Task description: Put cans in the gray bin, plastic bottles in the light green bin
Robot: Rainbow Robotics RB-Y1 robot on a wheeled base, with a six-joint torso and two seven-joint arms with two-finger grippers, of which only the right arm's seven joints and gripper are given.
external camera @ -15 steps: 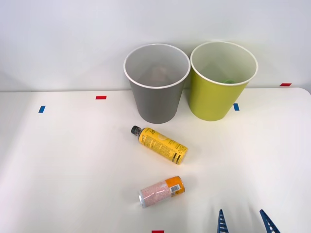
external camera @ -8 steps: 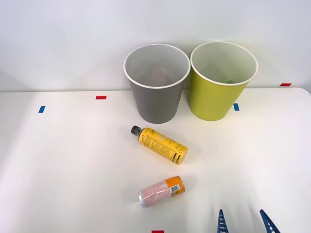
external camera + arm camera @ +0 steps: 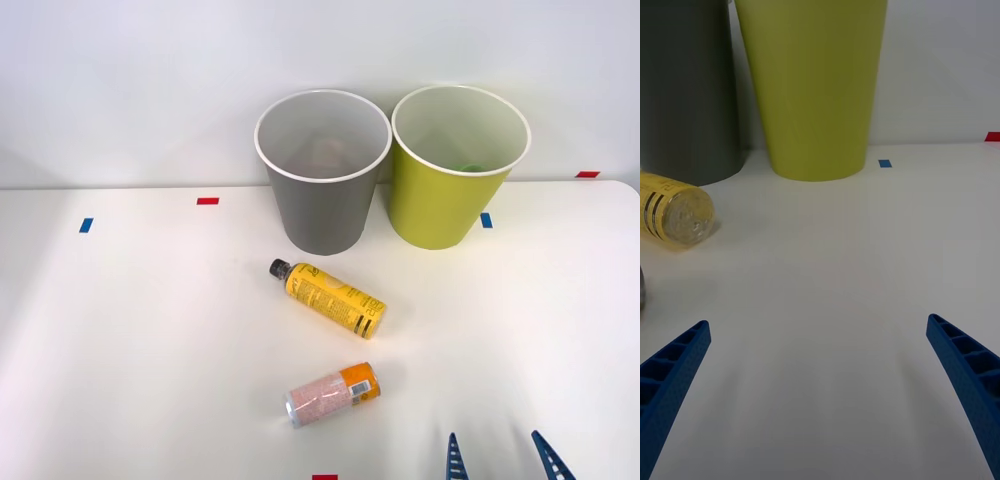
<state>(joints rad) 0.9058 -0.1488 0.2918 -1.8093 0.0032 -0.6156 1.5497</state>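
Note:
A pink-white speckled can (image 3: pixel 331 394) with an orange band lies on its side on the white table, near the front. Behind it lies the yellow plastic bottle (image 3: pixel 327 297), black cap pointing back left; its base end (image 3: pixel 679 214) shows in the wrist view. The gray bin (image 3: pixel 322 172) and the light green bin (image 3: pixel 457 165) stand side by side at the back, also seen as gray bin (image 3: pixel 686 90) and light green bin (image 3: pixel 814 82). My right gripper (image 3: pixel 500 462) hovers open at the front edge, right of the can, with nothing between its blue fingers (image 3: pixel 964 371).
Small tape marks dot the table (image 3: pixel 150 330): red tape (image 3: pixel 207 201), blue tape (image 3: pixel 86 225), blue tape (image 3: pixel 486 220) by the green bin and red tape (image 3: pixel 587 174) at the far right. A white wall rises behind the bins.

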